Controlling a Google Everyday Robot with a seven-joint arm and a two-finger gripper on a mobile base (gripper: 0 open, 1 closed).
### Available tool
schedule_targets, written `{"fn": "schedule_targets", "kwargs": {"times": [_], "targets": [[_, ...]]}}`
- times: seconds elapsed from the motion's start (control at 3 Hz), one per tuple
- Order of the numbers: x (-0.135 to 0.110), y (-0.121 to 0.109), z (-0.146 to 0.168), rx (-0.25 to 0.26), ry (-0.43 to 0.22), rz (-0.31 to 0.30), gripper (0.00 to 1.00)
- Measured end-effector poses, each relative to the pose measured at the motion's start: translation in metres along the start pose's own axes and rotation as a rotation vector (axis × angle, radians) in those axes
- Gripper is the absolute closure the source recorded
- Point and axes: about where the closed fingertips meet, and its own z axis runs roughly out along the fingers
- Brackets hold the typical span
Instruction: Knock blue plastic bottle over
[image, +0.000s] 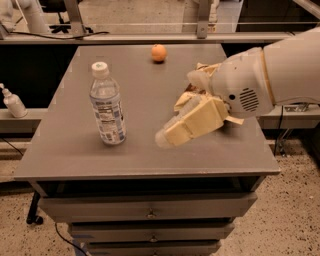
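While standing upright on the left of the desk (70, 155), long axis vertical and white cap up, the bottle (106, 110) sits left of the end effector (166, 137), near but apart. Label text unreadable. End effector state: open. Chip bag (184, 101) behind it, orange (159, 52) far.

Fills the upper right edge with a bulky white shell, smooth and rounded. Shows a thin tan seam between two shell segments. Bears a round patch of small vent slots and one dark dot on the wrist housing. Ends in a cream-yellow, blocky gripper (167, 136), paler toward the tip, above the right half of the grey tabletop (75, 150).
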Motion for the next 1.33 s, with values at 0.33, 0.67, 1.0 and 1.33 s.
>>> {"fn": "schedule_targets", "kwargs": {"times": [0.33,0.67,1.0,1.33], "targets": [[0.0,0.0,-0.002,0.001,0.002,-0.001,0.0],[0.004,0.005,0.015,-0.036,-0.033,-0.016,0.0],[0.012,0.012,0.05,-0.09,-0.091,-0.023,0.0],[0.017,0.013,0.091,-0.122,-0.161,-0.043,0.0]]}}
